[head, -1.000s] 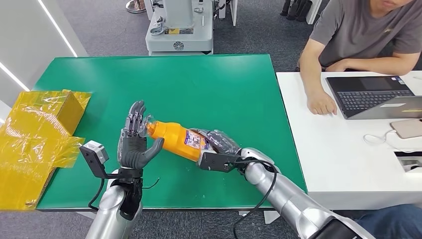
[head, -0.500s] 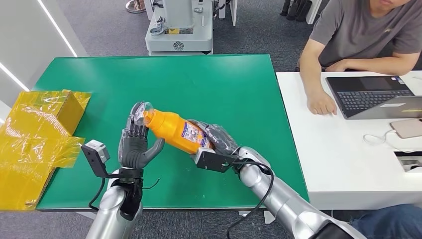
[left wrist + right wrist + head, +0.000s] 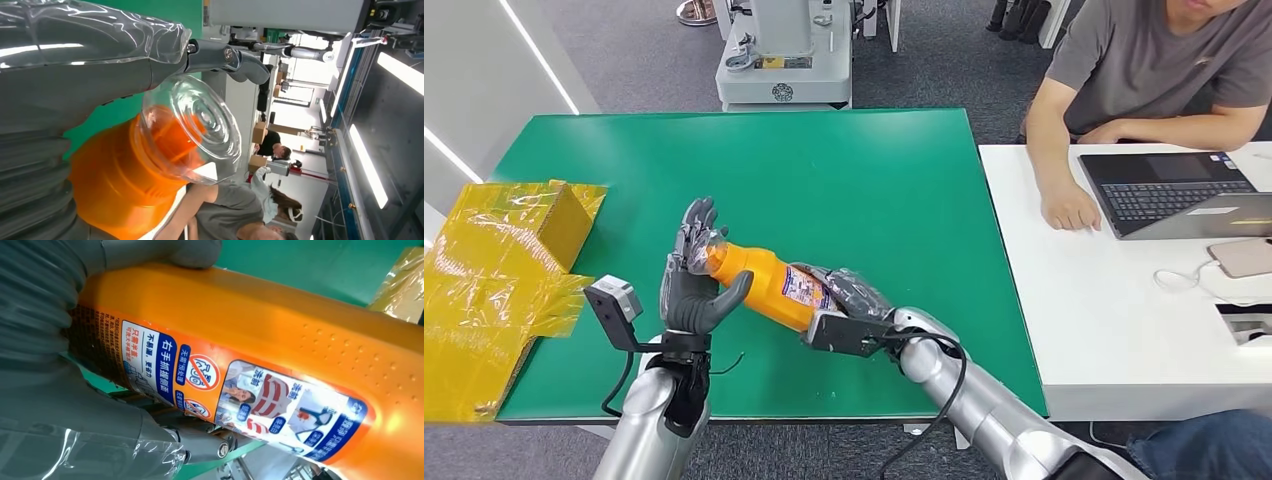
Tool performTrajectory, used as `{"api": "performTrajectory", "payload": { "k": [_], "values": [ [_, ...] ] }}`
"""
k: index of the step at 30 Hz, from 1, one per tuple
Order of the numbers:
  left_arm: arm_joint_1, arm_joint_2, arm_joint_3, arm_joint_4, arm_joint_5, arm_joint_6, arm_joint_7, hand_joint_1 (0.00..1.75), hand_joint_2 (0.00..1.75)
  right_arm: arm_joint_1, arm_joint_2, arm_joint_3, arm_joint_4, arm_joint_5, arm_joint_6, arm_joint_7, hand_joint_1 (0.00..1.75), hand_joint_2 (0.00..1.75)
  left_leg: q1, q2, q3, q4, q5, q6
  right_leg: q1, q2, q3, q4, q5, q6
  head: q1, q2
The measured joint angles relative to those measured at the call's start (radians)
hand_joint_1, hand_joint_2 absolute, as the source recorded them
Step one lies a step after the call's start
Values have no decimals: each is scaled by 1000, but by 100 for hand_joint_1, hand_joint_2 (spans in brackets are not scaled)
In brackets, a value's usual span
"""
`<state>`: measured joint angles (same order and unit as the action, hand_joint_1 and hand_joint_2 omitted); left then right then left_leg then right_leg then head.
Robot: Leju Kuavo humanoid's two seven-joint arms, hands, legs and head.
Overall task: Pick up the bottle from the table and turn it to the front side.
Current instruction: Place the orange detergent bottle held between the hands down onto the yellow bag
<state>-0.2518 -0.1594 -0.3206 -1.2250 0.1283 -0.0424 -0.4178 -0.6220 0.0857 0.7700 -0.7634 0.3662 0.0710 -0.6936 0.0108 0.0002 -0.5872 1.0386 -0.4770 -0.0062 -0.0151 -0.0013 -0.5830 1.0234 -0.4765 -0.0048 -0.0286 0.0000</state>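
The right of two robot hands held one orange bottle (image 3: 769,288) well above the near part of a green table (image 3: 824,170). Furthest left of the bottle, yellow film-wrapped packaging (image 3: 494,280) lay on and over the table's edge. Next came the left hand (image 3: 692,285), fingers up and palm open at the bottle's cap end, its thumb under the bottle's neck. The left wrist view showed a clear ribbed cap (image 3: 200,127) pressed close against that palm. The bottle lay tilted, cap toward the left hand and base toward the right hand (image 3: 849,300), which gripped the base end with fingers wrapped around it. Up close in the right wrist view, the bottle's label (image 3: 240,395) carried blue panels of white Chinese characters, including "右手抓握侧面", two red prohibition circles, and small pictures of striped clothing; the finer print was too small to read. Right of the bottle, beyond the green table, a white table (image 3: 1104,330) held an open laptop (image 3: 1179,190), with a seated person's hand (image 3: 1069,208) resting beside it.
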Motion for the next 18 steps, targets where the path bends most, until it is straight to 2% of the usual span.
{"api": "performTrajectory", "payload": {
  "k": [18],
  "values": [
    [-60,-1,-1,44,3,-53,38,0,175,-7,26,-21,26,23,-101,5,175,175,0,0,0,0,0,0,0,0,0,0,0,0,0,0]
  ]
}}
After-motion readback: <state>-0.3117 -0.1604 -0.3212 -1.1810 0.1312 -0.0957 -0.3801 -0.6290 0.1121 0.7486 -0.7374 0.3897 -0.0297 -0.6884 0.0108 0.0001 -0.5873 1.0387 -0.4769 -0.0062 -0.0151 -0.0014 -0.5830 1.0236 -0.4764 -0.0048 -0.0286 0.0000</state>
